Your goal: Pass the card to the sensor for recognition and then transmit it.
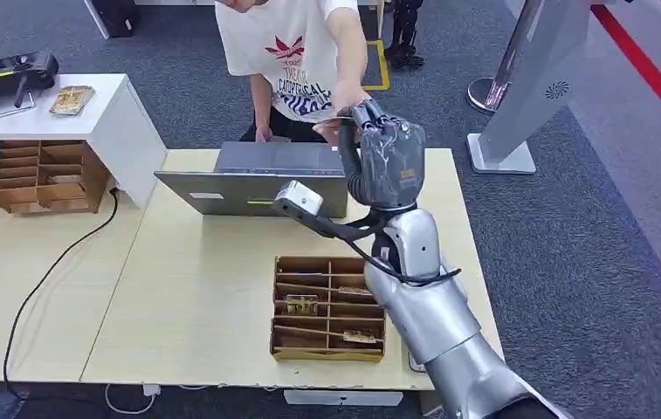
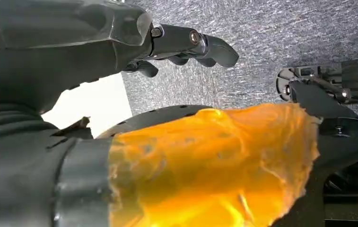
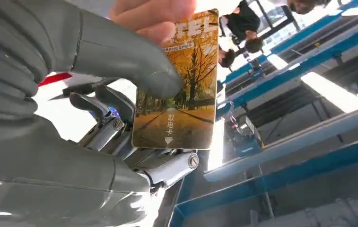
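My right hand (image 1: pixel 385 150) is raised over the far edge of the table, beyond the laptop (image 1: pixel 252 182). It pinches a card (image 3: pixel 180 90) with an autumn tree picture between its thumb (image 3: pixel 120 52) and dark fingers (image 3: pixel 106 106). A person's hand (image 1: pixel 341 106) reaches over from across the table, and their fingers (image 3: pixel 153 14) grip the card's other end. A small silver camera (image 1: pixel 299 199) sits on a bracket on my right wrist, in front of the laptop. My left hand (image 2: pixel 186 42) hangs over grey carpet with its fingers loosely stretched and nothing in it.
A cardboard divider box (image 1: pixel 328 307) with several cards stands on the wooden table (image 1: pixel 196 297) near me. A second box (image 1: pixel 43 175) and a white cabinet (image 1: pixel 113 113) are at the left. A silver stand (image 1: pixel 527 96) is on the carpet at the right.
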Controlling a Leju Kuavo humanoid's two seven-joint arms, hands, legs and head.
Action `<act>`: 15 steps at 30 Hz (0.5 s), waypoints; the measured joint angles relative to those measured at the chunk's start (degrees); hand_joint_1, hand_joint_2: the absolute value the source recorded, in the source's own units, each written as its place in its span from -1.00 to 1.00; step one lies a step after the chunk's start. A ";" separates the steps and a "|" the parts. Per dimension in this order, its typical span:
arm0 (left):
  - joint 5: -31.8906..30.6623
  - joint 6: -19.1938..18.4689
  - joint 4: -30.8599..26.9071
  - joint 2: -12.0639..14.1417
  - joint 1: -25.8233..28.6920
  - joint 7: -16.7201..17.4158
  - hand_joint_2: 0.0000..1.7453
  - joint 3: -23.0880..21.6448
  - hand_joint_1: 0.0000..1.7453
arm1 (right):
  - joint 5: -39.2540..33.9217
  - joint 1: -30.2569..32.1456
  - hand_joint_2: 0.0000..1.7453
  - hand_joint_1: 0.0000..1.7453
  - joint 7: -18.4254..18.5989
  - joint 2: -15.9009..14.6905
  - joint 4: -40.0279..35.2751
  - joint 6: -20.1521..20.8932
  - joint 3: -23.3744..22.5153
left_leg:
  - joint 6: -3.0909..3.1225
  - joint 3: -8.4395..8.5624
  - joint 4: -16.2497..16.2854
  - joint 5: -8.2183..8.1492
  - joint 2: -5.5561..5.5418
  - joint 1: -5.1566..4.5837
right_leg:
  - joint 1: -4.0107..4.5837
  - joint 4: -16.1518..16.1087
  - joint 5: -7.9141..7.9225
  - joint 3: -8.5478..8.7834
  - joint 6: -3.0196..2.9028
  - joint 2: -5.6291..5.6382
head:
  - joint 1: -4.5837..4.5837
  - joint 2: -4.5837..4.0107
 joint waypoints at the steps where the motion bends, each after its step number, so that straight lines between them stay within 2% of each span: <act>1: 0.00 0.00 0.00 0.00 0.00 0.00 -1.00 0.00 -1.00 | 0.81 -0.07 1.00 1.00 0.31 -0.09 0.39 -0.02 0.00 | 0.00 0.00 0.00 0.00 0.00 0.00 | 0.00 0.00 0.00 0.00 0.00 0.00 | 0.02 0.00; 4: 0.00 -0.07 0.00 0.00 0.00 -0.02 -1.00 0.00 -1.00 | 3.74 -0.11 1.00 1.00 1.05 -0.37 1.42 -0.02 0.00 | 0.00 0.00 0.00 0.00 0.00 0.00 | 0.00 0.00 0.00 0.00 0.00 0.00 | 0.02 0.00; 5: -0.02 -0.09 0.00 0.00 0.00 -0.02 -1.00 0.00 -1.00 | 4.86 -0.12 1.00 -0.16 1.29 -0.50 1.66 -0.02 0.00 | 0.00 0.00 0.00 0.00 0.00 0.00 | 0.00 0.00 0.00 -0.01 0.00 0.00 | 0.02 0.00; 6: -0.02 -0.13 0.00 0.00 0.00 -0.04 -1.00 0.00 -1.00 | 5.94 -0.12 1.00 -0.16 1.66 -0.65 1.99 -0.02 0.00 | 0.00 0.00 0.00 0.00 0.00 0.00 | 0.00 0.00 0.00 -0.01 0.00 0.00 | 0.02 0.00; 7: -0.02 -0.15 0.00 0.02 0.00 -0.09 -1.00 0.00 -1.00 | 6.49 -0.12 1.00 -1.00 2.06 -0.76 2.32 -0.02 0.02 | 0.00 0.00 0.00 0.00 0.00 0.00 | 0.00 0.00 0.00 -0.02 0.00 0.00 | 0.02 0.00; 15: 0.20 -0.15 0.00 0.02 0.02 -0.52 -1.00 0.00 -1.00 | 6.07 -0.20 1.00 -1.00 3.04 -1.49 5.00 -0.02 0.79 | 0.00 -0.02 0.00 0.00 0.01 0.00 | 0.00 0.00 0.00 -0.04 0.00 0.00 | 0.02 0.00</act>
